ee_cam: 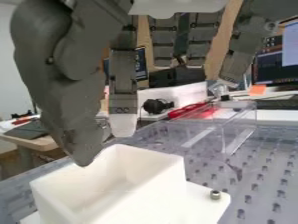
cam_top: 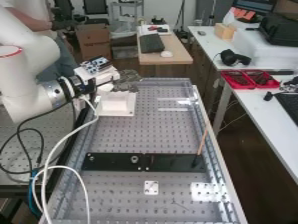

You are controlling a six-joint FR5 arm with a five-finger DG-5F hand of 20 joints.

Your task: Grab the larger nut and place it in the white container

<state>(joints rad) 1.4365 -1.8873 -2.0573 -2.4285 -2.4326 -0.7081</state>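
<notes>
Above the white container (cam_top: 116, 104), at the far left part of the bench, is the dark grey hand (cam_top: 125, 81). From the wrist, the hand (ee_cam: 70, 90) hangs over and beside the rim of the open white container (ee_cam: 149, 159); whether it holds anything cannot be made out. Part of the container's inside is hidden behind its walls. On the flat black bar (cam_top: 169, 162) stand the bearing (cam_top: 134, 159) and, farther right, the smaller nut (cam_top: 91, 158).
A thin brown stick (cam_top: 202, 142) rises from the bar's right end. Beyond the container lies a clear plastic box (ee_cam: 223, 127) on the perforated bench. A small white plate (cam_top: 151, 188) lies nearer than the bar. Red trays (cam_top: 241, 80) sit on the side table.
</notes>
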